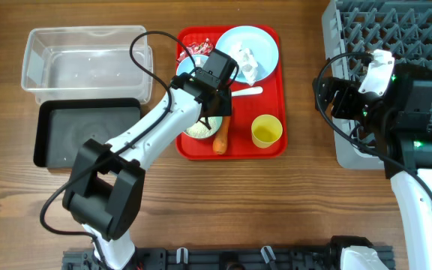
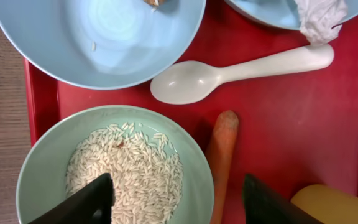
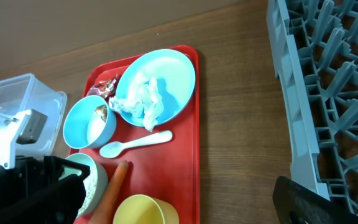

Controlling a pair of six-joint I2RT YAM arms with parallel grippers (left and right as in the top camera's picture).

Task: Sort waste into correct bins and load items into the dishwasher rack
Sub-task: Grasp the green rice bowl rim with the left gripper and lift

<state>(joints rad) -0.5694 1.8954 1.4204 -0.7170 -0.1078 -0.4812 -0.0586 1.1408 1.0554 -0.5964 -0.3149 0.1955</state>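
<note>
Overhead, the red tray point(image 1: 276, 90) lies mid-table point(image 1: 306, 210). The clear tub point(image 1: 88, 64) is off at its 9 o'clock, with the black tub point(image 1: 88, 133) just at that tub's 6 o'clock. The grey dishwasher rack point(image 1: 396, 30) stands at the tray's 3 o'clock.

On the tray, the pale blue plate point(image 1: 265, 41) sits toward 1 o'clock and carries the crumpled white tissue point(image 1: 246, 64). The red candy wrapper point(image 1: 199, 49) lies at 11 o'clock and the yellow cup point(image 1: 266, 131) at 5 o'clock. The carrot point(image 1: 220, 139) is at 6 o'clock, with the rice bowl point(image 1: 197, 129) at 7 o'clock. The white spoon point(image 1: 247, 91) lies across the middle, its handle pointing to 3 o'clock. The left arm point(image 1: 148, 127) reaches in over the tray's 9 o'clock side.

From the left wrist, the left fingers point(image 2: 89, 202) stand well apart with nothing between them. Below the gap lie the 3 o'clock side of the rice bowl and the lower part of the carrot. The carrot lies just beside that bowl, its tip toward 12 o'clock near the head of the spoon. The second blue bowl point(image 2: 73, 43) sits at 12 o'clock of the rice bowl. It holds a small brown lump point(image 2: 157, 2) and one stray grain.

From the right wrist, both right fingers point(image 3: 312, 202) show, one at 7 o'clock and one at 5 o'clock beside the rack's edge. They are spread wide and hold nothing.
</note>
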